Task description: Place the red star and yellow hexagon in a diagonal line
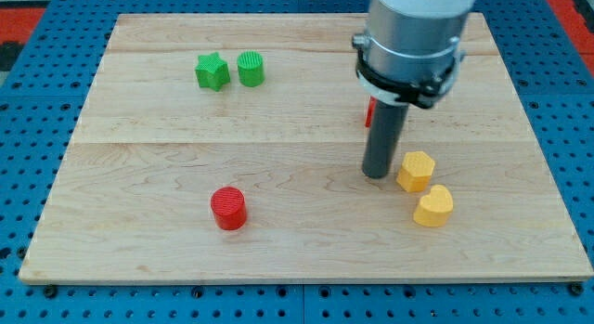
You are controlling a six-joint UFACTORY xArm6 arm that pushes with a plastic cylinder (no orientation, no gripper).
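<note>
The yellow hexagon (416,170) lies on the wooden board (186,240) at the view's right of centre. My tip (376,175) rests on the board just to the view's left of it, almost touching. A red block (369,111), probably the red star, is mostly hidden behind the rod; only a sliver shows at the rod's left edge, up the view from the hexagon.
A yellow heart-like block (433,206) lies just below and right of the hexagon. A red cylinder (228,208) sits at the lower left of centre. A green star (212,71) and a green cylinder (251,69) stand side by side at the upper left.
</note>
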